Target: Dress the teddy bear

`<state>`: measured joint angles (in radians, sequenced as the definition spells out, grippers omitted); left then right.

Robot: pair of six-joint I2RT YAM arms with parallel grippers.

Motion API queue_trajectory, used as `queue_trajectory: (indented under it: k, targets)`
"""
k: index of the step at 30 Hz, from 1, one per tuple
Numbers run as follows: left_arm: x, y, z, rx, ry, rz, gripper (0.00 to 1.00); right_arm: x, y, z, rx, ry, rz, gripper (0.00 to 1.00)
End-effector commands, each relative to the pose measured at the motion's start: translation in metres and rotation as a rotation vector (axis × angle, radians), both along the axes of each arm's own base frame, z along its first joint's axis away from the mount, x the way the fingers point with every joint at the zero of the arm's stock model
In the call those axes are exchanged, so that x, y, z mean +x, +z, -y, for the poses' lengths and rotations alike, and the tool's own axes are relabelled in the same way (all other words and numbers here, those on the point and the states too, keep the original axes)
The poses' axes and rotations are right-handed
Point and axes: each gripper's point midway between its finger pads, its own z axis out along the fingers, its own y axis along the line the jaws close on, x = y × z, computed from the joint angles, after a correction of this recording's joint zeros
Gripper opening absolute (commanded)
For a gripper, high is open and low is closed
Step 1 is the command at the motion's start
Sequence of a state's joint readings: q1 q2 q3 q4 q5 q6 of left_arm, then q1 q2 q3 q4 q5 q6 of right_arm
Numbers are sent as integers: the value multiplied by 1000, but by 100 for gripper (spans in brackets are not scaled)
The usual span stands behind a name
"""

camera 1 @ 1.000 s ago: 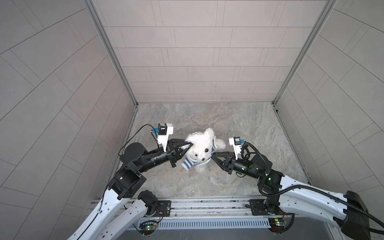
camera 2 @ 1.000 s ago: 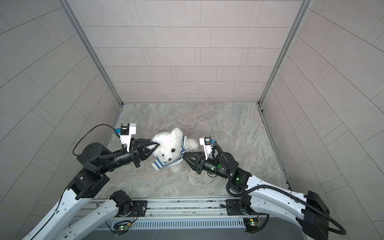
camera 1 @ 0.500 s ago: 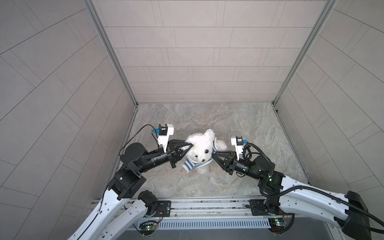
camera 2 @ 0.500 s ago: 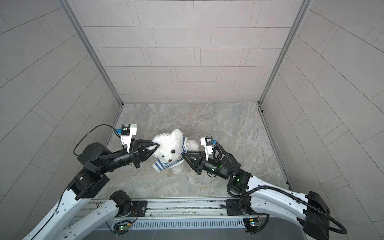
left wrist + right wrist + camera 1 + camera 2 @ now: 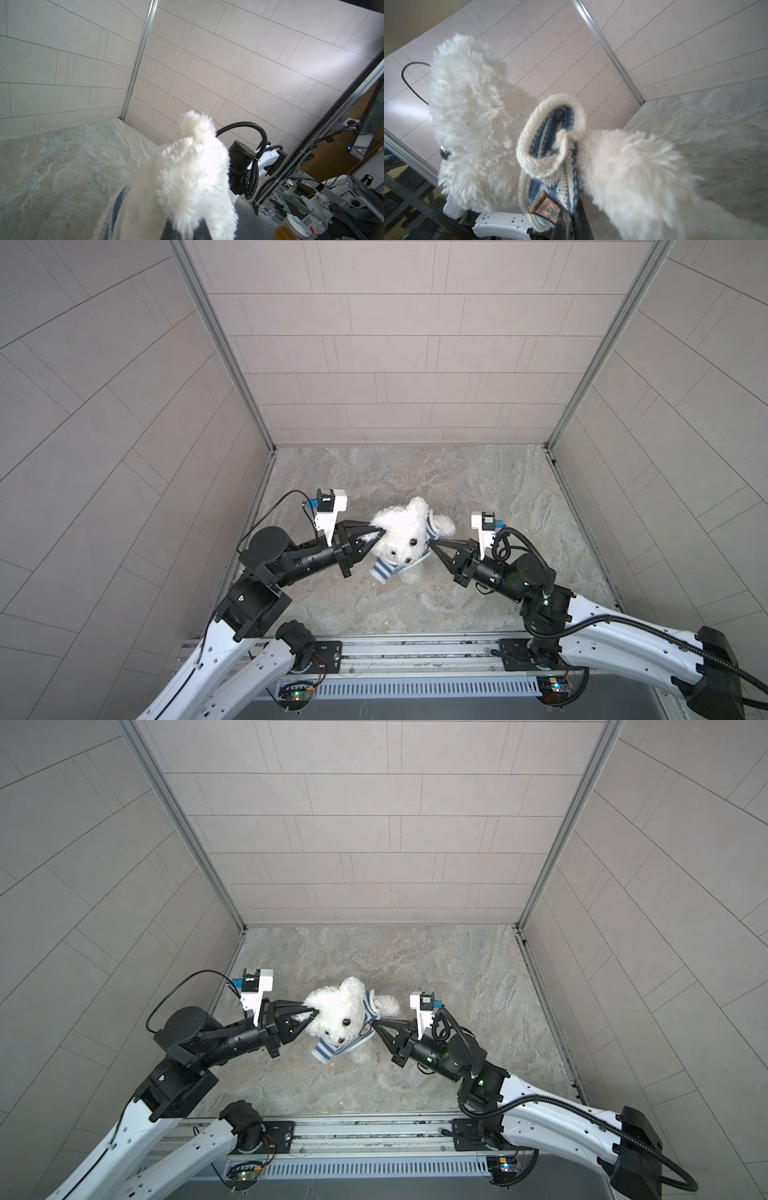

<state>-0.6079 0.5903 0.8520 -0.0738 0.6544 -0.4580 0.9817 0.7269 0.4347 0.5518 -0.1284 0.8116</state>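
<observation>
Teddy bear (image 5: 405,537) between both; left fingers (image 5: 360,526) clamp its ear; right fingers (image 5: 448,550) pinch its shirt (image 5: 384,570).

my left claw (image 5: 379,534) and my right claw (image 5: 432,543) are both black. the teddy bear (image 5: 401,531) is fluffy white all over, with dark bead eyes and a dark nose. its knitted shirt (image 5: 384,570) runs in blue and white stripes with a cream edge, and the shirt's badge (image 5: 547,207) is cream with a brown border. the desk (image 5: 478,489) is marbled grey and beige; the walls (image 5: 395,344) are pale grey tiles with thin dark lines
</observation>
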Motion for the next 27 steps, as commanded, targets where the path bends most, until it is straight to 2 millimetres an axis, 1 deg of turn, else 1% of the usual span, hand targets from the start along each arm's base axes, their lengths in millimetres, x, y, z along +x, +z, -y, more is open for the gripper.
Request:
queue_trajectory:
  k: [1, 4, 6, 8, 12, 17, 21, 24, 27]
  targets:
    - [-10, 7, -3, 8, -19, 66, 0, 11, 4, 31, 38, -154, 0, 0]
    - [-11, -3, -3, 52, -24, 64, 0, 12, 3, 47, 35, -213, 2, 0]
    - [-14, -6, -2, 67, -38, 65, 0, 12, 2, 54, 32, -237, 1, 0]
    - [-20, -7, 0, 76, -75, 69, 0, 15, -4, 61, 36, -270, -21, 0]
    - [-30, -3, 1, 67, -121, 85, 0, 23, -21, 76, 71, -349, -80, 0]
    - [-32, 8, -5, 21, -97, 105, 0, 30, -50, 97, 61, -455, -162, 0]
    - [-37, 17, -7, -16, -102, 122, 0, 33, -65, 104, 27, -495, -207, 0]
    - [-37, 19, -8, -22, -100, 122, 0, 34, -73, 103, 5, -502, -231, 0]
    - [-36, 22, -10, -37, -83, 128, 0, 36, -81, 97, -35, -491, -260, 0]
